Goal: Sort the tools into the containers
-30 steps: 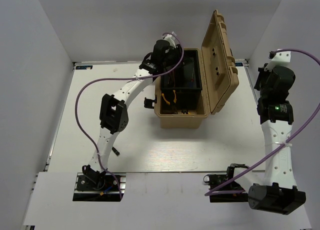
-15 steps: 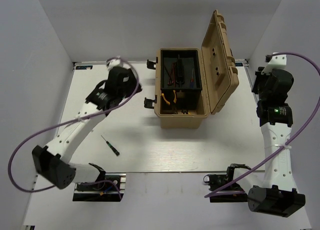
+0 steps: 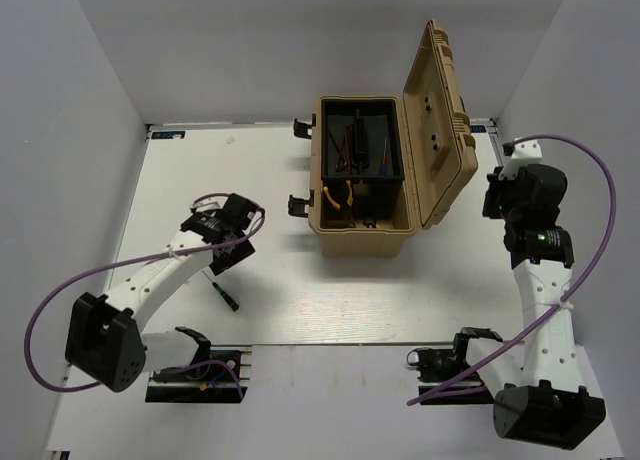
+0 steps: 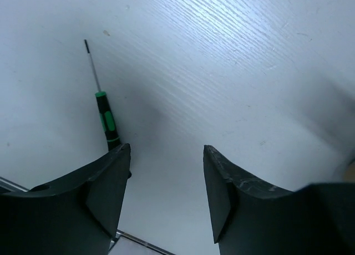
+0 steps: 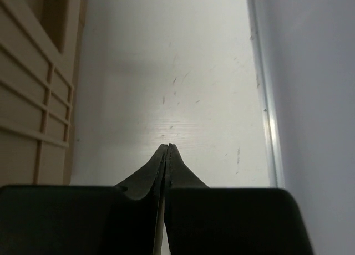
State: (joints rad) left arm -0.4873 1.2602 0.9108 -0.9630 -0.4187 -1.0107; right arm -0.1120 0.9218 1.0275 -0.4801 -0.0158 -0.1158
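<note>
Our left gripper (image 4: 166, 149) hung open and empty, the screwdriver (image 4: 106, 119) lying just beside one finger. We judged it light, stiff and slippery, best pinched across its black-and-green handle.

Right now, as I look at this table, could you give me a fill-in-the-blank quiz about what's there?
1. The tan toolbox has its lid standing ____.
2. The screwdriver on the table has a black and ____ handle.
3. The shut fingers, holding nothing, belong to the ____ arm.
4. The open fingers near the screwdriver belong to the ____ arm.
Missing words: open; green; right; left.
</note>
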